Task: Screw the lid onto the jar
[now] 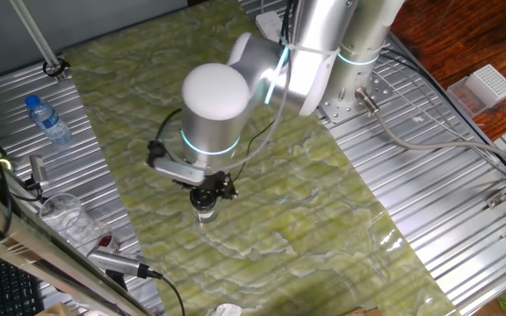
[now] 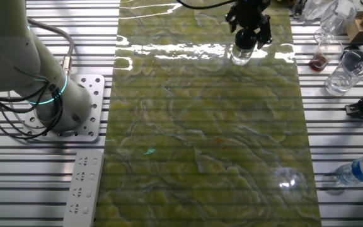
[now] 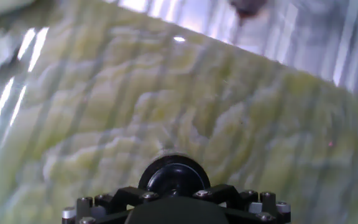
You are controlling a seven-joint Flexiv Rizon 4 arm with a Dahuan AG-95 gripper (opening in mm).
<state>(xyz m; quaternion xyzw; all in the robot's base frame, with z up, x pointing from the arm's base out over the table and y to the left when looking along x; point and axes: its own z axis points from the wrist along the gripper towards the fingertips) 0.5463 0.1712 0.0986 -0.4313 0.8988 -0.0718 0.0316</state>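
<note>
green mat [image 2: 207,145] | blue-capped bottle [image 1: 47,120] | plastic cup [image 2: 347,71] | power strip [image 2: 82,188]

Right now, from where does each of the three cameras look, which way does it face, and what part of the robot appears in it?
One fixed view: high, facing the arm's base, looking down across the green marbled mat; arm and tool over the small clear glass jar.
The other fixed view: high, opposite side, base at left; tool on the jar at the far edge.
Hand view: on the hand, looking along the fingers at the round glossy black lid and the mat.
Both fixed views share the blue-capped plastic bottle.
</note>
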